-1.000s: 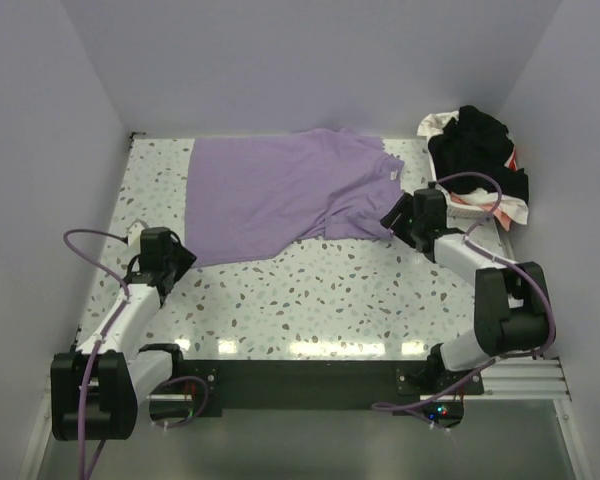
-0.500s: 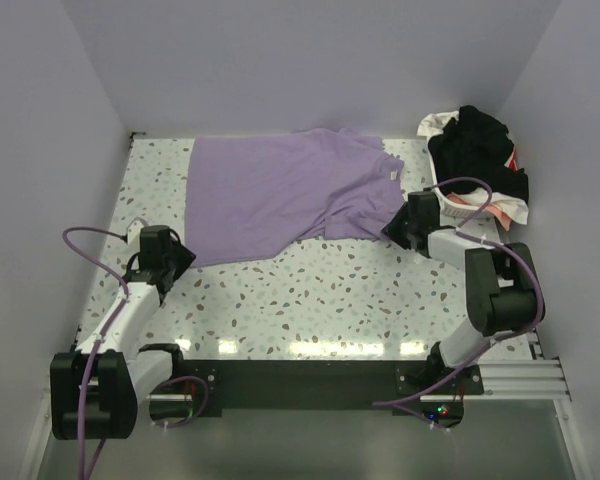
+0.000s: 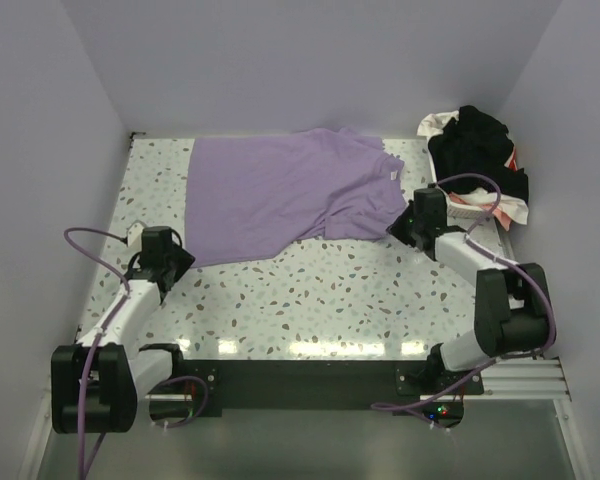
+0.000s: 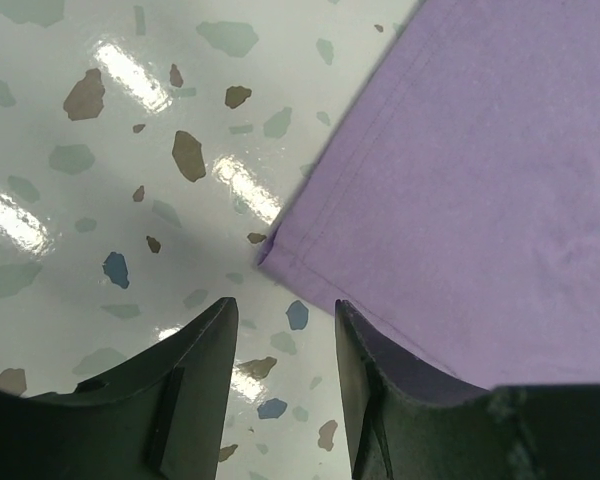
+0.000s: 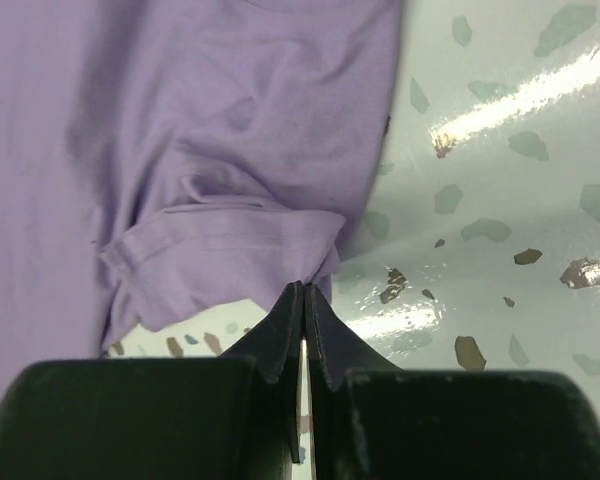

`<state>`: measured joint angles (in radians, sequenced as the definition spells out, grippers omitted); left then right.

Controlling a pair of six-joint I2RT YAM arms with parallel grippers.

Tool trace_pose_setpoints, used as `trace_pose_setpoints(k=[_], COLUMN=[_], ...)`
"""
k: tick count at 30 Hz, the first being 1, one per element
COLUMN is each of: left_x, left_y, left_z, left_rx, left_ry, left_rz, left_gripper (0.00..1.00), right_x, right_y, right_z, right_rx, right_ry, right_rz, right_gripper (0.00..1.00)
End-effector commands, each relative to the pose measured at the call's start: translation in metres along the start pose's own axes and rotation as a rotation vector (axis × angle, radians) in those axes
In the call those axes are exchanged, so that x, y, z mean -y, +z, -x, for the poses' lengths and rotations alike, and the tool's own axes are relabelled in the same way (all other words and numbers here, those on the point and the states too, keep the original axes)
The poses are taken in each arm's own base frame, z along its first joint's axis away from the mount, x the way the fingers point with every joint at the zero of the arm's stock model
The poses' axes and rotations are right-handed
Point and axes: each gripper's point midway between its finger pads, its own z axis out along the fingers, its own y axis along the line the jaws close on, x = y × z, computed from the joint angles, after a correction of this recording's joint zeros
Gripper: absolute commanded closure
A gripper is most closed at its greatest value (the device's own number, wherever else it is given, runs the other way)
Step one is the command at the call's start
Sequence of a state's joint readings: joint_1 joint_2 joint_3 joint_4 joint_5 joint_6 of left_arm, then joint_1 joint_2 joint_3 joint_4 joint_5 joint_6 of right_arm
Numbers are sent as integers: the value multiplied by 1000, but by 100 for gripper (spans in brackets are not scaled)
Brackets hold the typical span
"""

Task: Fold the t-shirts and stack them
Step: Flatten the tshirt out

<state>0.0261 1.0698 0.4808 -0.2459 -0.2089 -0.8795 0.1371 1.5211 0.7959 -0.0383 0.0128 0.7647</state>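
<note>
Lilac t-shirt (image 3: 270,195) on speckled table (image 3: 360,300); walls seemingly lavender.

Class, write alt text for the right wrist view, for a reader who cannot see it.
The right tool, shut, appears to pinch a rumpled lilac t-shirt by its sleeve hem, the cloth lying on a glossy speckled table.

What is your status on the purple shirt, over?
Left claw open over near hem corner. Right claw shut at sleeve hem. Purple t-shirt spread, unfolded. Other shirts heaped far right.

Spread t-shirt (image 3: 280,195) on table (image 3: 320,295), heaped shirts (image 3: 480,148) far right, seemingly in basket (image 3: 513,213)
</note>
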Motion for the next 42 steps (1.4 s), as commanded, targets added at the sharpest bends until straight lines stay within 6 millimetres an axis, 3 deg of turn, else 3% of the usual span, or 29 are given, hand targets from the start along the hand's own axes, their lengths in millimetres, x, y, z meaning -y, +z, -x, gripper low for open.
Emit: trace_pose_setpoints(k=[1, 12, 15, 18, 19, 20, 21, 24, 27, 33, 34, 35, 37, 38, 42], left_x=[2, 0, 1, 4, 10, 8, 14, 13, 23, 19, 16, 15, 12, 12, 11], left_y=[4, 38, 45, 49, 50, 49, 48, 42, 31, 22, 20, 19, 18, 17, 18], left_z=[7, -11, -14, -10, -3, -3, 9, 29, 53, 53, 53, 53, 52, 52, 48], left_rx=[21, -47, -62, -59, -49, -55, -22, 29, 80, 80, 77, 77, 76, 78, 64], left_ry=[-25, -83, -91, -90, -93, -84, -79, -44, -26, -17, -11, -7, 8, 10, 15], left_rz=[19, 72, 88, 101, 95, 110, 113, 159, 165, 171, 180, 185, 191, 193, 187], left_gripper=[52, 55, 60, 75, 88, 94, 100, 100, 100, 100, 100, 100, 100, 100, 100], right_x=[-7, 1, 6, 7, 7, 9, 10, 13, 17, 35, 37, 50, 48, 55, 50], right_y=[-26, -65, -75, -85, -90, -92, -94, -104, -113, -131, -133, -132, -138, -136, -137], right_z=[15, 10, 13, 15, 18, 18, 18, 19, 14, -18, -26, -40, -55, -65, -61], right_rx=[58, 88, 103, 116, 129, 127, 128, 130, 119, 75, 57, 29, 7, -13, 22], right_ry=[-35, -75, -92, -107, -106, -112, -113, -122, -123, -103, -99, -91, -82, -74, -73], right_rz=[24, 43, 21, 21, 23, 13, 12, 8, 9, 33, 42, 20, 82, 82, 117], right_gripper=[100, 100, 100, 100, 100, 100, 100, 100, 100, 100, 97, 88, 78, 67, 59])
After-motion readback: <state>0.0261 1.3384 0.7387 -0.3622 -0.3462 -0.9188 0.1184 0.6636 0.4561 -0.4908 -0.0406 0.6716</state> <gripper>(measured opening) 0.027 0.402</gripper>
